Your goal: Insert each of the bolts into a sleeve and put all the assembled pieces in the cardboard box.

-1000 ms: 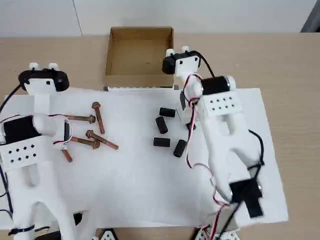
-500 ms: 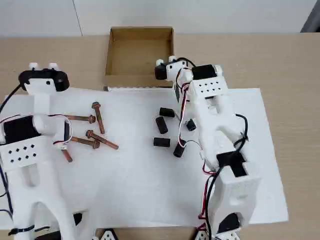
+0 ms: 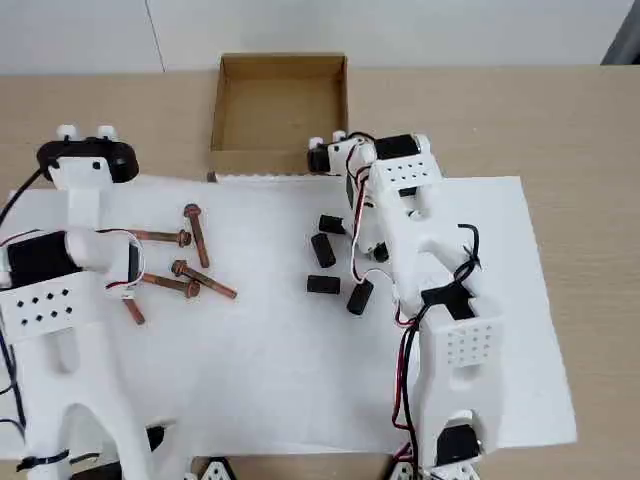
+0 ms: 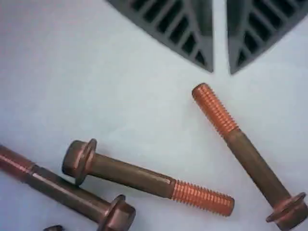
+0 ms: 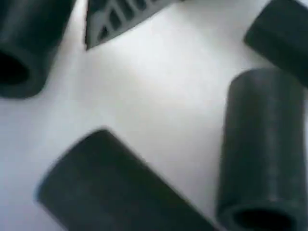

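Several copper bolts (image 3: 205,280) lie on the left half of a white sheet (image 3: 280,380). My left arm (image 3: 60,290) stands beside them, and its gripper (image 4: 220,70) hangs slightly open and empty just above one bolt's threaded tip (image 4: 211,108). Two more bolts (image 4: 139,175) lie side by side close by. Several black sleeves (image 3: 322,250) are scattered mid-sheet, and my right arm (image 3: 400,215) leans over them. A grey part of my right gripper (image 5: 120,19) hovers very close above four sleeves (image 5: 260,144). The cardboard box (image 3: 216,110) stands open beyond the sheet.
The sheet's near half between the two arms holds nothing. Bare wooden table (image 3: 580,120) surrounds the sheet, and loose wires (image 3: 405,350) hang along the right arm.
My right arm has swung left and folded in over the sleeves. The left arm, bolts and sleeves have stayed put.
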`<state>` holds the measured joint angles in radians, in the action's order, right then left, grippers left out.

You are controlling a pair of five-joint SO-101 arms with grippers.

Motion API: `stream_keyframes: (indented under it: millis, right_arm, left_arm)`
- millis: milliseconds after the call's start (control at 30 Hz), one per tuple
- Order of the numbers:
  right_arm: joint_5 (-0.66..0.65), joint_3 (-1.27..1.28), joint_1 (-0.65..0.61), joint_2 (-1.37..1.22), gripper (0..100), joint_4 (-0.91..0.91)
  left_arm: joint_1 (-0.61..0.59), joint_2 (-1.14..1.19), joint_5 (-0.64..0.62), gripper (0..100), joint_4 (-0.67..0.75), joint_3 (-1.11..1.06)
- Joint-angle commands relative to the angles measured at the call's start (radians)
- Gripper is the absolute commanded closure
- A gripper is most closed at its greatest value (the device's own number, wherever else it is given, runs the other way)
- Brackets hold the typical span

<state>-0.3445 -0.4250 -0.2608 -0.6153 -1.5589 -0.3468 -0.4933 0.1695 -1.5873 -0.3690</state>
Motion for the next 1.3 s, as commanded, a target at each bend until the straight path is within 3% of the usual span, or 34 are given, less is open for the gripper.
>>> stream_keyframes:
  millis: [0, 100, 233, 500, 867, 1000, 1267]
  right_arm:
    - [-0.009, -0.035, 0.008, -0.016, 86.0, 0.008]
    - [-0.006, -0.035, 0.008, -0.042, 88.5, 0.008]
    - [0.002, -0.035, 0.008, -0.05, 99.5, 0.012]
    - [0.072, -0.049, 0.007, 0.048, 98.9, 0.01]
    - [0.104, -0.046, 0.012, 0.369, 99.2, -0.145]
    - [0.132, -0.041, 0.061, 0.438, 99.6, -0.154]
    - [0.132, 0.064, 0.197, 0.516, 99.6, -0.159]
  left_arm:
    - [0.002, -0.003, -0.005, 99, 0.017, 0.016]
    - [0.002, -0.003, -0.005, 99, 0.018, -0.005]
    - [0.002, -0.003, -0.005, 99, 0.018, -0.015]
    - [0.002, -0.011, -0.005, 99, 0.011, -0.015]
    - [0.003, -0.003, -0.005, 99, -0.003, -0.01]
    - [0.032, 0.002, -0.006, 99, -0.008, -0.008]
    - [0.107, 0.249, -0.083, 99, -0.135, 0.289]
